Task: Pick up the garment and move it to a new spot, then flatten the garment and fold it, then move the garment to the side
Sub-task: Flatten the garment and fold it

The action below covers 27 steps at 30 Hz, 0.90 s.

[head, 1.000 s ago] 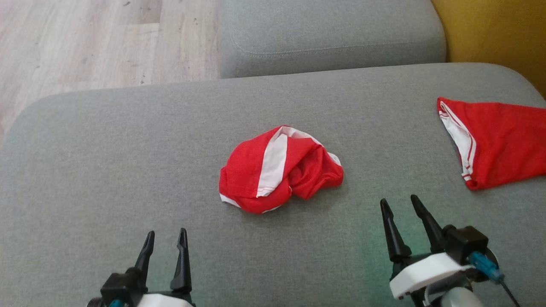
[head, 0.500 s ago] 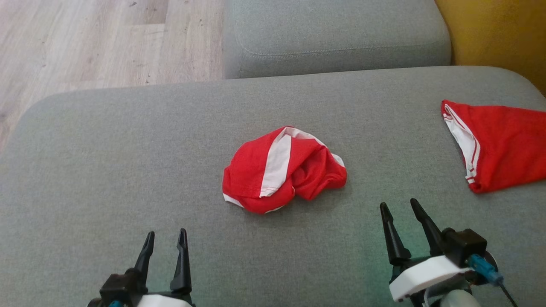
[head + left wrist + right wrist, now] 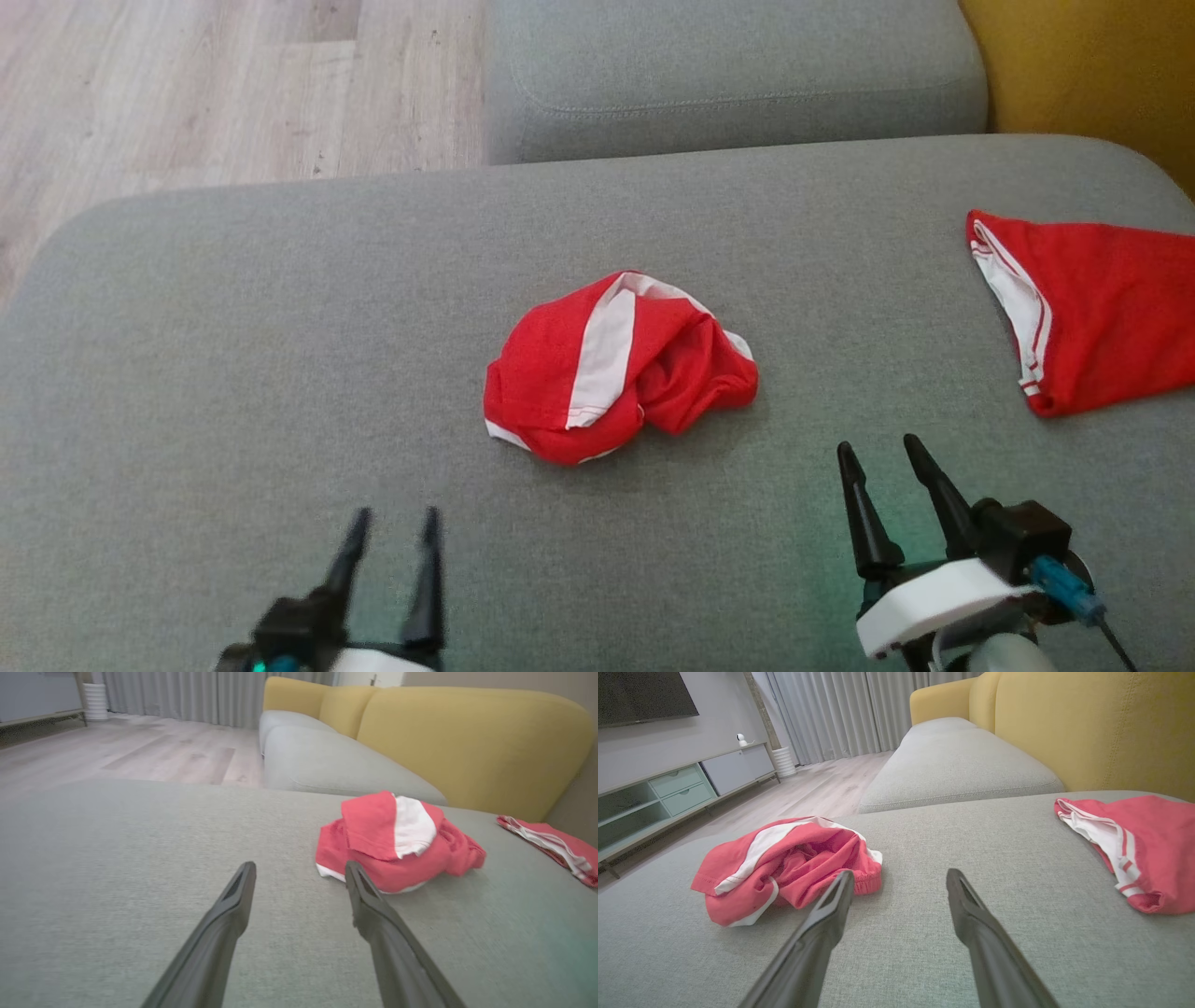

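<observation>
A crumpled red garment with white stripes lies bunched in the middle of the grey sofa cushion. It also shows in the left wrist view and the right wrist view. My left gripper stands open at the lower left, short of the garment with nothing between its fingers. My right gripper is open at the lower right, below and to the right of the garment, also empty. From each wrist the open gripper shows too: the left, the right.
A second red garment with white trim lies flat at the cushion's right edge. Another grey cushion lies beyond, with a yellow backrest at the right. Wooden floor lies past the cushion's far-left edge.
My left gripper has moved slightly right, blurred in motion. The right gripper has barely shifted. Both garments lie as before.
</observation>
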{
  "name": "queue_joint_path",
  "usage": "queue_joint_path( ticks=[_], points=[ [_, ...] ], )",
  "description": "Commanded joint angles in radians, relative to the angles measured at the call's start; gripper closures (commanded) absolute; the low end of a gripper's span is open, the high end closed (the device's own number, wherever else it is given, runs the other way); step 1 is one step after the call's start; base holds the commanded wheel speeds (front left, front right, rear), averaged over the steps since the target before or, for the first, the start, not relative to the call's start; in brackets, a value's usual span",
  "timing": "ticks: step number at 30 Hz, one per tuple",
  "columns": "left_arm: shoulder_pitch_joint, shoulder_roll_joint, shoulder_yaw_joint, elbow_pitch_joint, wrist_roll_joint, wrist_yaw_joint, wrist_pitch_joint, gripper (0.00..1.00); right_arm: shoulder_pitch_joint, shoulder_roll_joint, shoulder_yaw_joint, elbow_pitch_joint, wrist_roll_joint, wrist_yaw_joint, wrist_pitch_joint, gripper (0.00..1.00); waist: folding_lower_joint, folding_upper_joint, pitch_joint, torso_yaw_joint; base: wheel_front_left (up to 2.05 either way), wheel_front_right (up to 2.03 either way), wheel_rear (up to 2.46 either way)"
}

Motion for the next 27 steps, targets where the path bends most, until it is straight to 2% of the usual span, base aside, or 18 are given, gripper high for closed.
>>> queue_joint_path(
  ticks=[1, 6, 7, 11, 15, 20, 27],
  points=[
    [-0.072, 0.006, 0.006, -0.033, 0.019, -0.01, 0.012, 0.0, -0.047, -0.004, 0.014, -0.037, -0.004, 0.004, -0.013, 0.0, 0.0, 0.0, 0.005, -0.001, 0.0, 0.0, 0.0],
    [-0.155, -0.035, -0.091, -0.013, 0.051, -0.067, 0.079, 0.0, -0.058, -0.004, 0.009, -0.048, -0.013, 0.004, -0.009, 0.0, 0.0, 0.0, 0.027, -0.012, 0.0, 0.0, 0.0],
    [-0.155, -0.035, -0.091, -0.013, 0.051, -0.067, 0.079, 0.0, -0.058, -0.004, 0.009, -0.048, -0.013, 0.004, -0.009, 0.0, 0.0, 0.0, 0.027, -0.012, 0.0, 0.0, 0.0],
    [-0.23, -0.085, -0.145, 0.036, 0.058, -0.103, 0.123, 0.0, -0.074, -0.004, 0.013, -0.059, -0.016, 0.004, -0.005, 0.0, 0.0, 0.0, 0.061, -0.037, 0.0, 0.0, 0.0],
    [-0.289, -0.124, -0.149, 0.104, 0.032, -0.124, 0.143, 0.0, -0.094, -0.004, 0.012, -0.07, -0.018, 0.004, -0.005, 0.0, 0.0, 0.0, 0.103, -0.071, 0.0, 0.0, 0.0],
    [-0.346, -0.14, -0.137, 0.19, 0.013, -0.128, 0.152, 0.0, -0.116, -0.004, 0.001, -0.074, -0.02, 0.004, -0.011, 0.0, 0.0, 0.0, 0.154, -0.112, 0.0, 0.0, 0.0],
    [-0.407, -0.156, -0.102, 0.259, -0.022, -0.137, 0.096, 0.0, -0.133, -0.004, -0.012, -0.067, -0.022, 0.004, -0.024, 0.0, 0.0, 0.0, 0.184, -0.139, 0.0, 0.0, 0.0]
  ],
)
